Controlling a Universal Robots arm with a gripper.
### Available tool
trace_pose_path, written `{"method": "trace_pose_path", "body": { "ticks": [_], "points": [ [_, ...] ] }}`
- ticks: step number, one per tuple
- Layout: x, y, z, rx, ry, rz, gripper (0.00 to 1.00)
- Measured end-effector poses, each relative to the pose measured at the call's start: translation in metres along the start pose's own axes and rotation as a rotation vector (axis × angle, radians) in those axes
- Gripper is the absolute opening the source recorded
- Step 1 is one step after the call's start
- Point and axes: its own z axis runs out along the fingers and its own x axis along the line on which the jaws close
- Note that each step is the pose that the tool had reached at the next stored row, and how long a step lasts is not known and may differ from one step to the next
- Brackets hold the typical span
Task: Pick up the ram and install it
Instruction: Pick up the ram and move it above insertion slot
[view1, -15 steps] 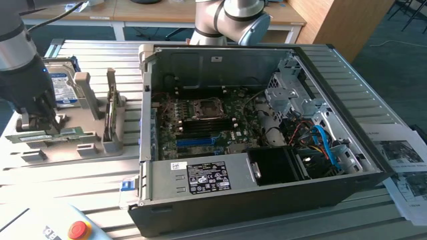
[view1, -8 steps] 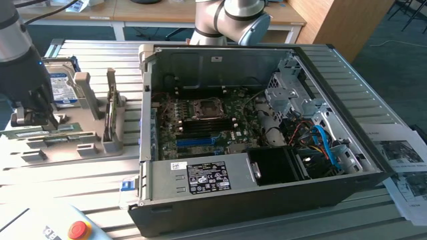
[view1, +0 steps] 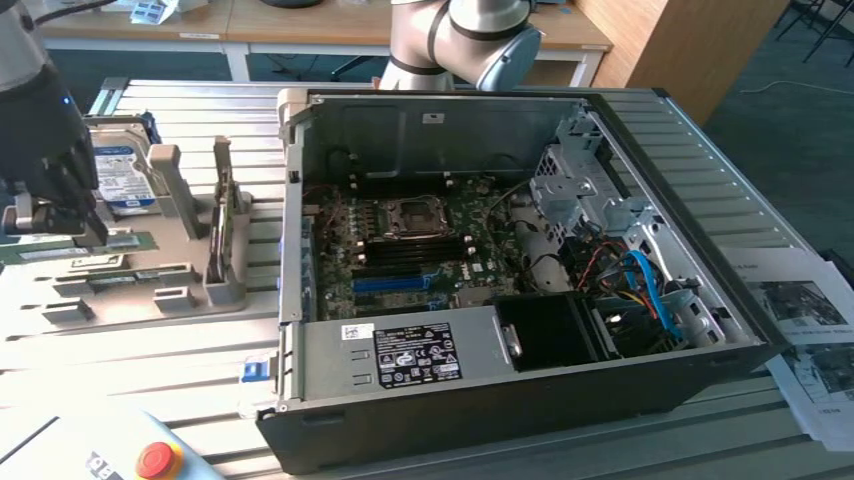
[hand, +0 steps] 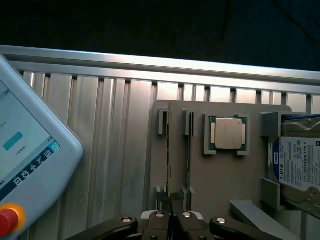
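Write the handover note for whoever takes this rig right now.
Claw: shut on the ram, gripping it near the middle.
Ram: on edge, lifted out of its slot of the gray parts holder. A second stick stands in the next slot.
Open computer case: to the exterior view's right of the holder, motherboard exposed.
Done: grasp made.
Left: ram not yet installed in the case.

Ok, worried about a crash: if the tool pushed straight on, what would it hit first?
The tool seems shut on the ram; pushing on, it would meet the grey holder beneath.
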Motion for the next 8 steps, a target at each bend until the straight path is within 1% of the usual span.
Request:
{"method": "trace_pose_path", "body": {
  "ticks": [8],
  "points": [
    [0.000, 0.0008, -0.0209, 0.0002, -0.0002, 0.006, 0.12]
  ]
}}
